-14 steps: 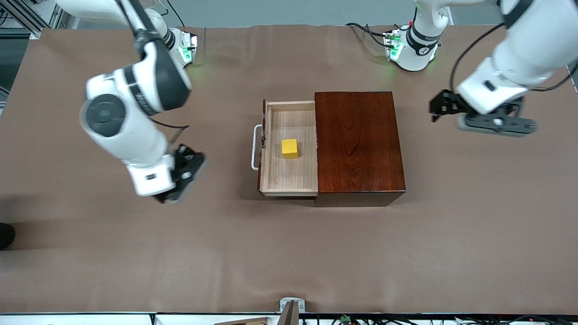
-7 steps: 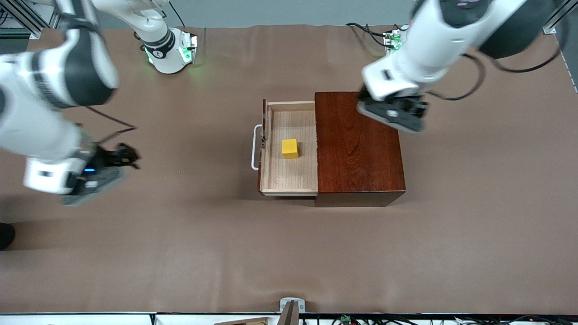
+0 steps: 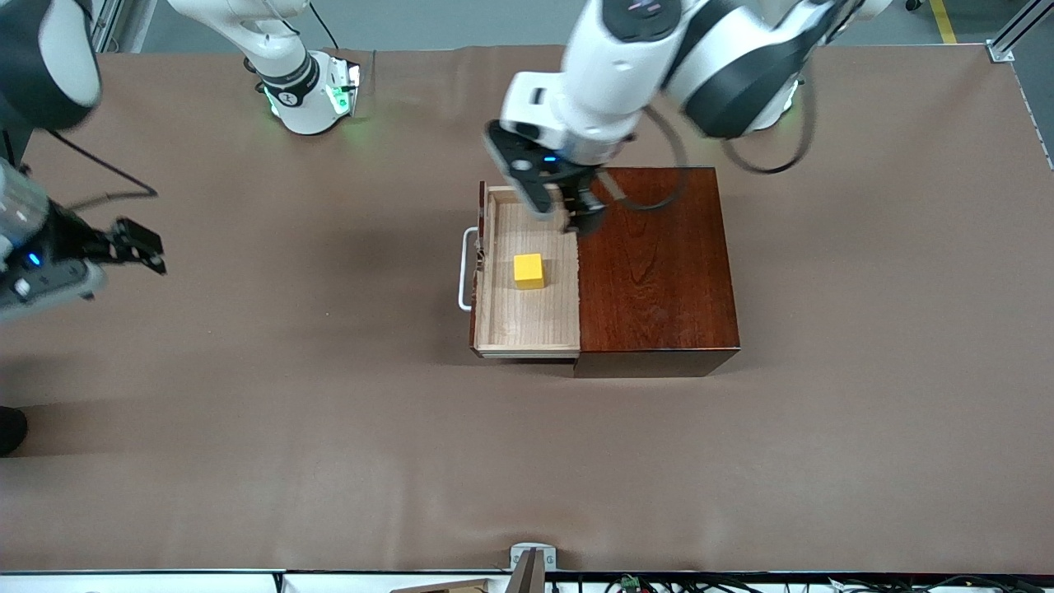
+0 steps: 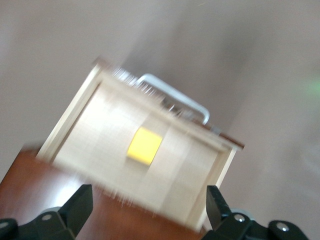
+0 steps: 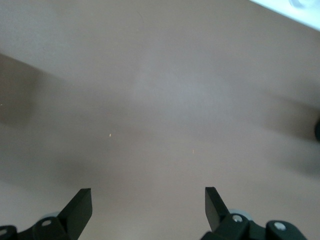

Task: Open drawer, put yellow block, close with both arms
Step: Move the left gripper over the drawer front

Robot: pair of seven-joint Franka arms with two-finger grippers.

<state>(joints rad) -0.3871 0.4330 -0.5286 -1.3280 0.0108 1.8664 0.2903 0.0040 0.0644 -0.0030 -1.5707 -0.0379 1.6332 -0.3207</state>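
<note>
Looks like a robotics lab, not anybody's home. Two white arms (image 3: 642,58) are bolted down on a big table (image 3: 329,461) covered in plain brown sheeting, and their bases (image 3: 309,95) glow green. Aluminium framing (image 3: 1011,33) shows at the top corners, loose cables (image 3: 659,583) run along the near edge, and there's yellow floor tape (image 3: 944,21) off past the table.

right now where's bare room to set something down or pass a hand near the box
Bare tabletop spans between the wooden box and the front camera, and between the drawer handle and the right gripper. Inside the drawer, wood shows around the yellow block. Crowded: the drawer's edge toward the bases, under the left gripper, fingers open.
</note>
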